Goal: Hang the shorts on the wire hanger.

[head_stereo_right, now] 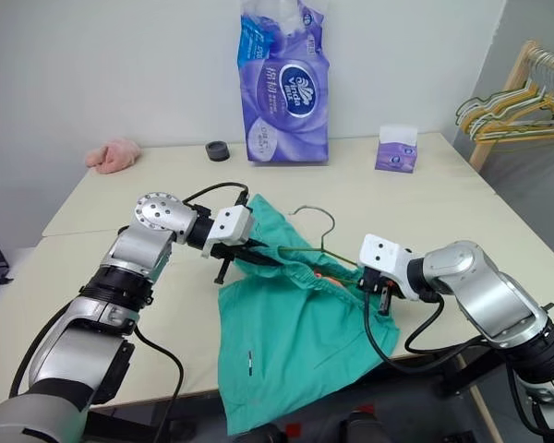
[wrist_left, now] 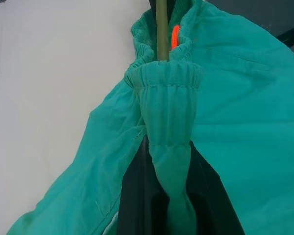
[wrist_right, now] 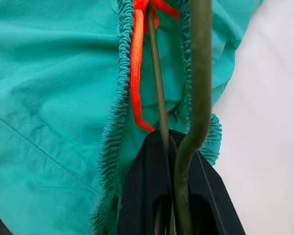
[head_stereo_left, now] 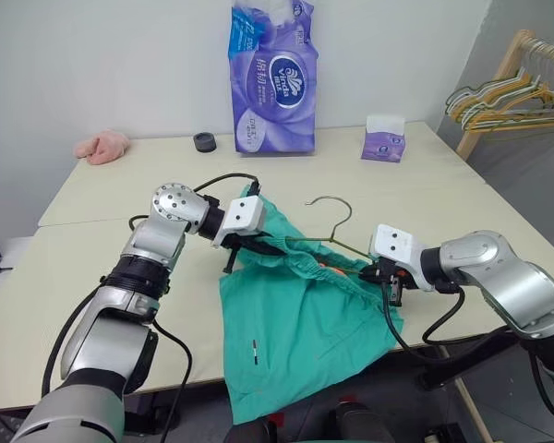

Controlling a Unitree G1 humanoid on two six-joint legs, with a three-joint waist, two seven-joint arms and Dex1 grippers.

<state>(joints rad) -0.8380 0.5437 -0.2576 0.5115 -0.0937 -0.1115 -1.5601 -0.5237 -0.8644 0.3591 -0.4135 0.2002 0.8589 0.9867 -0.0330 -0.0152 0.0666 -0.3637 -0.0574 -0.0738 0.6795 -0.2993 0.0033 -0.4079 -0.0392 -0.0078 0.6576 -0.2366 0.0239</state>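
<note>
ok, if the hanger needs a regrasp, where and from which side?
Probably the bare neck below the hook of the wire hanger, coming from the table's far side: it stands clear of the shorts, while both shoulders are covered by waistband or pinched by the right gripper.

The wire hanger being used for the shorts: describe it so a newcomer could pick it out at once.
On the pale table, near its front edge, teal shorts hang between the two grippers. The wire hanger runs along their waistband, its hook sticking up above the fabric. Unlike the coloured hangers on the wooden rack at right, it is bare olive-grey wire.
</note>
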